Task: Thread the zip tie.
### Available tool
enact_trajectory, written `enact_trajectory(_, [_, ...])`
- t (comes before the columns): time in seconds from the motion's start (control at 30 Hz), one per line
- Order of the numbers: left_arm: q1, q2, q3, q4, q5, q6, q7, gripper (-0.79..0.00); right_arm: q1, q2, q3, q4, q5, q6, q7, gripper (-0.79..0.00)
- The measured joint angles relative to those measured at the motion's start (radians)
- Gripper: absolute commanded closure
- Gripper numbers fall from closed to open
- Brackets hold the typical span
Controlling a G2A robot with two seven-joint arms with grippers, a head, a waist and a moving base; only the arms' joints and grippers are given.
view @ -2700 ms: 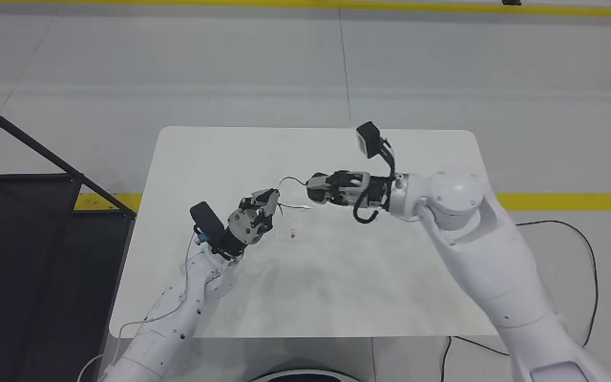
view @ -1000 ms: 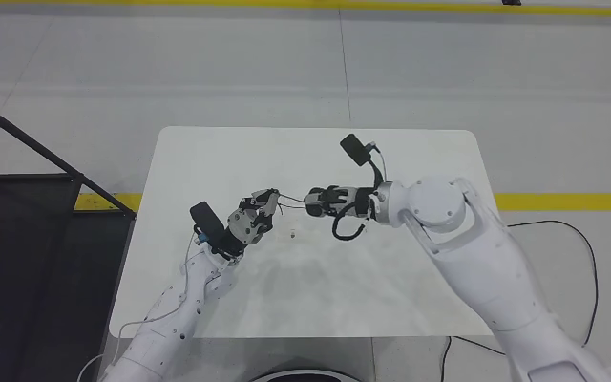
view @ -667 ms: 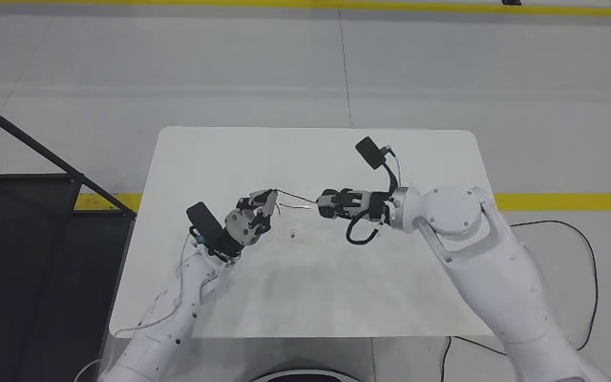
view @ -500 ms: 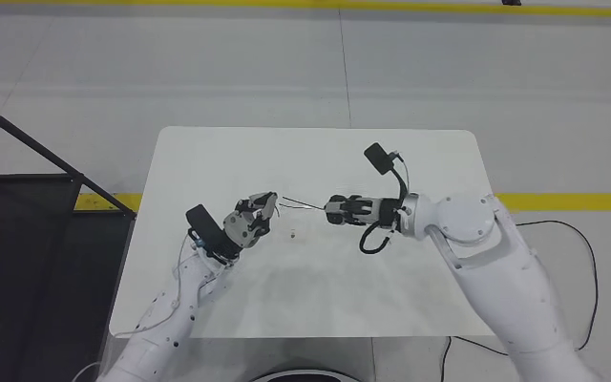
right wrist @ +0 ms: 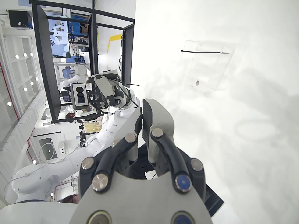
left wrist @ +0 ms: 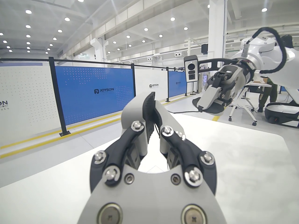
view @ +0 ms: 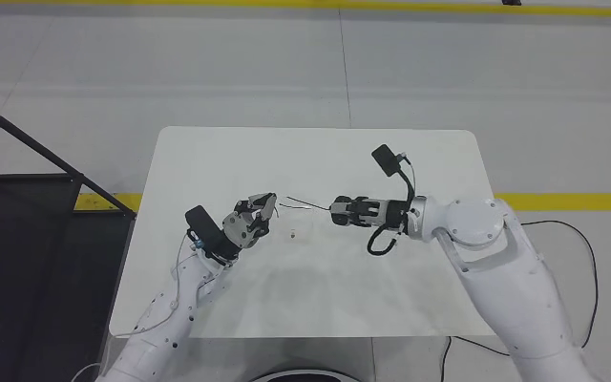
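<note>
A thin black zip tie (view: 305, 202) sticks out almost straight from my right gripper, its free end short of the left one, above the middle of the white table (view: 382, 296). My left gripper (view: 267, 201) is shut on a separate black strand, which shows between its pads (left wrist: 149, 108). My right gripper (view: 334, 209) is shut on the zip tie's other end. The left wrist view shows the right gripper (left wrist: 201, 108) farther off, with the zip tie (left wrist: 184, 111) running from it to behind my own finger. In the right wrist view the left gripper (right wrist: 109, 87) has a short tail sticking out sideways, and the zip tie (right wrist: 129, 97) leads to my right gripper (right wrist: 142, 108).
A second black zip tie (right wrist: 201, 52) lies flat on the table inside a faint clear rectangle. A small speck (view: 291, 232) sits on the table below the grippers. A black frame (view: 38, 158) stands left of the table.
The right gripper has drawn back to the right, away from the left one. The zip tie, looped between them earlier, now runs nearly straight. The left gripper has barely shifted.
</note>
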Motion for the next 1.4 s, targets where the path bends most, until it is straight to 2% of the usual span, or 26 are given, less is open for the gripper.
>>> enact_trajectory(0.13, [0.012, 0.000, -0.004, -0.030, -0.008, 0.020, -0.034, 0.000, -0.031, 0.003, -0.009, -0.046, -0.054, 0.018, -0.055, 0.000])
enact_trajectory(0.37, [0.017, 0.002, -0.008, -0.044, 0.008, 0.025, -0.052, 0.000, -0.073, 0.020, 0.029, -0.214, -0.156, 0.163, -0.056, 0.000])
enact_trajectory(0.57, [0.015, 0.003, -0.007, -0.039, 0.026, 0.023, -0.046, 0.000, -0.058, 0.035, 0.057, -0.311, -0.207, 0.294, 0.031, 0.000])
enact_trajectory(0.7, [0.014, 0.003, -0.008, -0.036, 0.032, 0.020, -0.040, 0.000, -0.009, 0.033, 0.053, -0.294, -0.175, 0.372, 0.073, 0.000])
enact_trajectory(1.2, [0.014, 0.003, -0.008, -0.036, 0.032, 0.020, -0.040, 0.000, -0.013, 0.030, 0.041, -0.259, -0.145, 0.356, 0.053, 0.000])
enact_trajectory(1.4, [0.014, 0.003, -0.008, -0.036, 0.032, 0.020, -0.040, 0.000, 0.051, 0.024, 0.020, -0.194, -0.072, 0.373, 0.088, 0.000])
